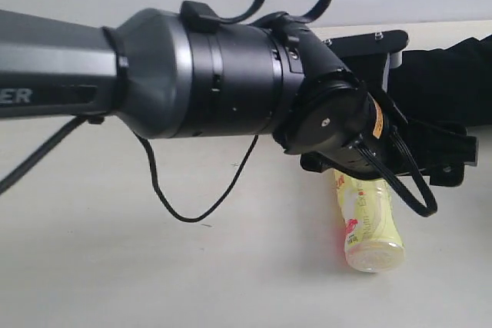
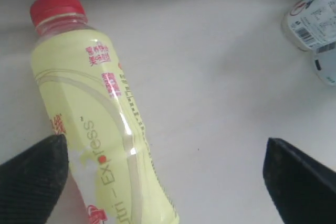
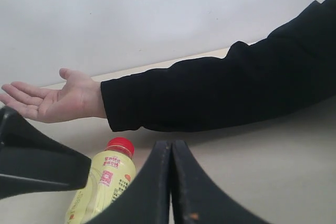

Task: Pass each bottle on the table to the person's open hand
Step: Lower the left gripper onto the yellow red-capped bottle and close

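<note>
**Yellow bottle flat on table, left fingers spread, hand empty**

The left wrist cam gives what the ext. view can't. The left gripper [image 2: 164,150] is released, its fingers spread wide and grasping nothing. The yellow bottle [image 2: 100,124], red-capped, lies on its side on the table [image 2: 220,108]. In this view its body meets the outline of one finger (touching or clear of it, can't tell), and the other finger is well apart from it. The same cam catches a second bottle [image 2: 314,24] w/ a white barcode label. It is cut off by the frame edge and lies apart from the yellow one.

In the ext. view the left arm [image 1: 154,74] fills most of the frame and hides those fingers. Only the lower half of the yellow bottle shows, right of centre, base toward the near side, cap end lost under the wrist. A black sleeve [image 1: 446,82] sits at the far right, but no hand shows there. A thin cable [image 1: 184,209] droops under the arm.

Only the right wrist cam shows the person's open hand [image 3: 47,98]. It is palm up and empty, held out on the far side beyond the bottle's cap end (resting or raised, can't tell). The right gripper [image 3: 171,153] is clenched, fingers pressed together w/ nothing btw them.
</note>
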Controlling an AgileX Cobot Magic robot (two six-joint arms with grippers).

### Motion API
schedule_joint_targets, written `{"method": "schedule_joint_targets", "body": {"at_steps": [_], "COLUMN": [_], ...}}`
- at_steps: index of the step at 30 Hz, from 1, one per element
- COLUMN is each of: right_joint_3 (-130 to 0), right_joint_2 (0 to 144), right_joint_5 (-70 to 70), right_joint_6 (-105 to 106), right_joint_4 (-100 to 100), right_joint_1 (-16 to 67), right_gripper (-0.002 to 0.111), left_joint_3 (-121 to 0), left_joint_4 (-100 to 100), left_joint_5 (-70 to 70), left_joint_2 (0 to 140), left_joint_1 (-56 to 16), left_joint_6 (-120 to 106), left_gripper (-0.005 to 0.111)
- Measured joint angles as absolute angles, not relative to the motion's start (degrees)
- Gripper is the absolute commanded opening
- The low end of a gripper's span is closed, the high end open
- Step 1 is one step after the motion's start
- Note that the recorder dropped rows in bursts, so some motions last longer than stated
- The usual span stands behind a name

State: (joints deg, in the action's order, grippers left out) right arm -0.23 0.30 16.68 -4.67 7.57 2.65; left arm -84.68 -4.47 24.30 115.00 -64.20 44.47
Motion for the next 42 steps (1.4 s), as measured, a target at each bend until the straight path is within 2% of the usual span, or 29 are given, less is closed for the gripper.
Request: {"method": "schedule_joint_targets", "body": {"at_steps": [31, 34, 42], "right_joint_3": [-0.2, -0.2, -0.2], "right_joint_2": [0.3, 0.3, 0.3], "right_joint_5": [16.7, 16.7, 16.7], "right_joint_6": [-4.7, -4.7, -4.7], "right_joint_4": [7.6, 7.6, 7.6], "right_joint_1": [2.6, 2.6, 2.6], "right_gripper": [0.000, 0.000, 0.000], "left_joint_3": [-87.9, -87.9, -87.9], "left_joint_4": [-4.0, -4.0, -3.9], "left_joint_5": [24.2, 23.9, 23.8], "left_joint_2": [128.3, 128.2, 128.2], "left_joint_1": [-61.2, -61.2, -60.6], "left_joint_6": [46.9, 46.8, 46.6], "left_gripper": [0.095, 0.084, 0.029]}}
